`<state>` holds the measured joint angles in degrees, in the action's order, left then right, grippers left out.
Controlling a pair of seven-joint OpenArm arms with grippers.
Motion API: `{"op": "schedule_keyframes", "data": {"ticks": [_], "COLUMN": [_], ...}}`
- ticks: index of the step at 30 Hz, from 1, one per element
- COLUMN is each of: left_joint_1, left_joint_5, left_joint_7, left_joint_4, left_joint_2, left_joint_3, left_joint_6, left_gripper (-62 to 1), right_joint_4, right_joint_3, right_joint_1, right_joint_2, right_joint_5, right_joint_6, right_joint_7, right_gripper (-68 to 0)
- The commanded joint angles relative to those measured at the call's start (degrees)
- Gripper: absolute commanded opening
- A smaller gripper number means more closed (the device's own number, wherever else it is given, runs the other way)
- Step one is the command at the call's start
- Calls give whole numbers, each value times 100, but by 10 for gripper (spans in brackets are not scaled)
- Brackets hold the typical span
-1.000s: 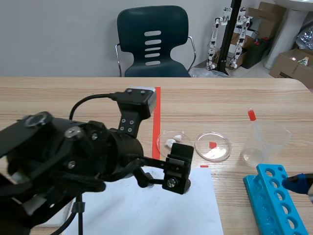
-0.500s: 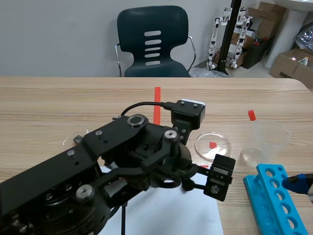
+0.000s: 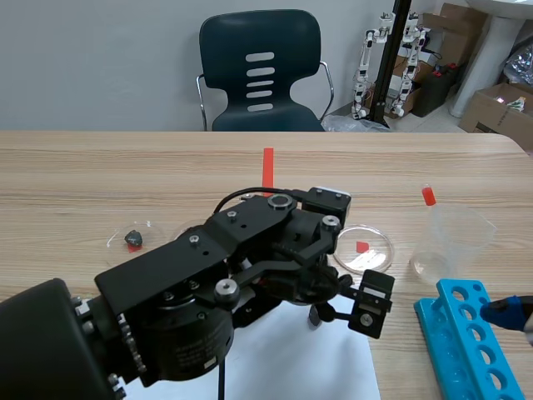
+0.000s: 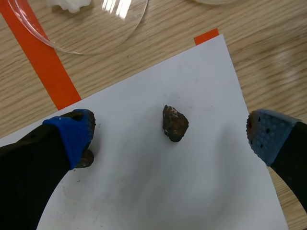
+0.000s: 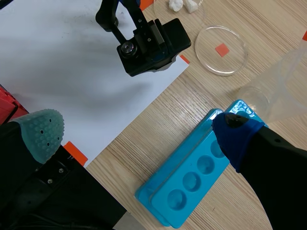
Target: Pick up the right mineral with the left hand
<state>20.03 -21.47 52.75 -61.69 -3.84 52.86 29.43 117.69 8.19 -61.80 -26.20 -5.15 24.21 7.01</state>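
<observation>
— Where's the left gripper (image 4: 169, 143)?
— Over the white paper sheet (image 4: 144, 191), its blue-padded fingers spread wide, holding nothing.
— And the mineral?
— The brown mineral (image 4: 175, 123) lies on the sheet between the two fingers, touching neither. A second mineral (image 4: 86, 159) sits half hidden behind one finger.
— The right gripper (image 5: 139, 134)?
— Also spread wide and empty, above the blue test-tube rack (image 5: 192, 179).
— Farther out?
— Just past the sheet's edge there's a petri dish (image 4: 129, 28) with white lumps (image 4: 69, 4) in it. Beside that is an empty petri dish (image 3: 375, 237). A dark chair (image 3: 260, 67) stands beyond the table.
</observation>
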Motion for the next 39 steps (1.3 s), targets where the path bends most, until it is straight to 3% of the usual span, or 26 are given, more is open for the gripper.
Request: {"op": "schedule_keyframes", "data": {"ticks": [1, 23, 36, 39], "left_joint_1": [83, 286, 284, 284], "left_joint_5": [9, 162, 157, 157], "left_joint_7": [15, -192, -330, -343], "left_joint_4": [4, 1058, 1104, 1104], "left_joint_2": [-138, -463, -463, -463], "left_joint_3": [13, 188, 188, 188], "left_joint_6": [-2, -24, -85, -90], "left_gripper": [14, 14, 14, -41], "right_joint_4": [107, 107, 107, 107], "right_joint_3": [42, 42, 42, 42], "right_joint_1": [-11, -11, -11, -11], "right_joint_2": [-28, -28, -28, -28], "right_joint_5": [-42, -42, -42, -42], "right_joint_6": [-22, -22, -22, -22], "right_joint_7": [63, 61, 61, 61], "right_gripper": [-19, -19, -19, -19]}}
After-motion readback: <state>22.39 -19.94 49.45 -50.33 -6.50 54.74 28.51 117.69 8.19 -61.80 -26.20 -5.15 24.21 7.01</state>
